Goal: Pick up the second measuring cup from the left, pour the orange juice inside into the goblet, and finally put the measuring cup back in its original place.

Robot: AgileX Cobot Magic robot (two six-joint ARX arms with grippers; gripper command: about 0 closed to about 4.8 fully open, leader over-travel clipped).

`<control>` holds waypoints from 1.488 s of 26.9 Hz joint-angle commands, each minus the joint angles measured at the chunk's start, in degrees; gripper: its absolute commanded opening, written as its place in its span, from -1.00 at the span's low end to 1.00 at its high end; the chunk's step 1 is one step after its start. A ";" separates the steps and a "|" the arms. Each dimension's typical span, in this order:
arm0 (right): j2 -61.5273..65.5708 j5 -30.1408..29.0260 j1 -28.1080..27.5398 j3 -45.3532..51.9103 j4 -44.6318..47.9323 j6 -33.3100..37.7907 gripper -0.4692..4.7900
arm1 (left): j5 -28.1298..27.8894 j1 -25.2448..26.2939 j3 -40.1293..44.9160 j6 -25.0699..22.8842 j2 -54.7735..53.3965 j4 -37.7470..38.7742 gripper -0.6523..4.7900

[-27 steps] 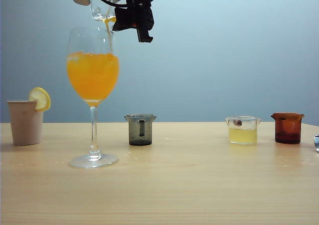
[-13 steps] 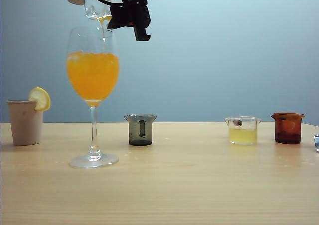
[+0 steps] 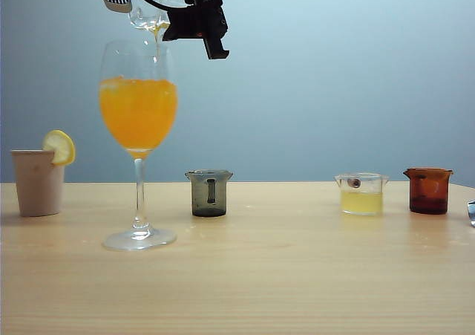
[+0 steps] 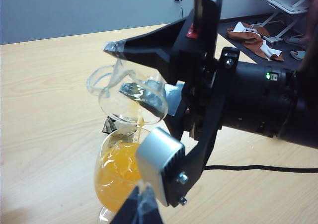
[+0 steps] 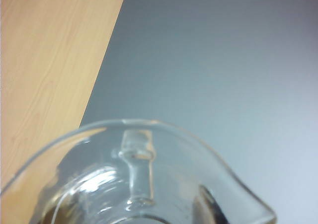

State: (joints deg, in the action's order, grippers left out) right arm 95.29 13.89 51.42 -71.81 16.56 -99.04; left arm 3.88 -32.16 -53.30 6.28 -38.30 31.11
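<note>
My right hand [image 4: 144, 92] clamps the small clear glass measuring cup [image 3: 148, 12], tipped above the tall stemmed goblet [image 3: 139, 112]; last orange juice [image 3: 138, 112] dribbling in. Next: level, return to worktop. Left hand [image 4: 140, 209] closed

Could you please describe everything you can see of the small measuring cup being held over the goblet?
The measuring cup is small, clear, colourless glass with a flared rim and pour lip. It hangs tipped steeply above the goblet, clamped in the right gripper, whose jaws press its walls. It is nearly empty: a thin thread of orange juice runs from its lip into the goblet. Nothing else touches it.
</note>
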 commanded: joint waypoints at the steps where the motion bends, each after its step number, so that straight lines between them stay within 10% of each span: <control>1: -0.42 0.17 0.17 -0.33 1.73 -2.43 -0.33 | 0.02 -0.07 -0.17 0.17 0.04 -0.33 -0.78; 22: -0.42 0.11 0.33 -0.33 1.73 -1.79 -0.38 | 0.00 -0.07 -0.17 0.17 0.04 -0.33 -0.78; 40: -1.66 0.55 0.15 -0.33 1.70 35.78 -0.48 | 0.00 -0.07 -0.17 0.17 0.04 -0.35 -0.78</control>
State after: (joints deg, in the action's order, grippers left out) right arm 94.32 14.17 51.48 -71.81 16.62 -67.88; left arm 3.88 -32.16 -53.30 6.28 -38.30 31.11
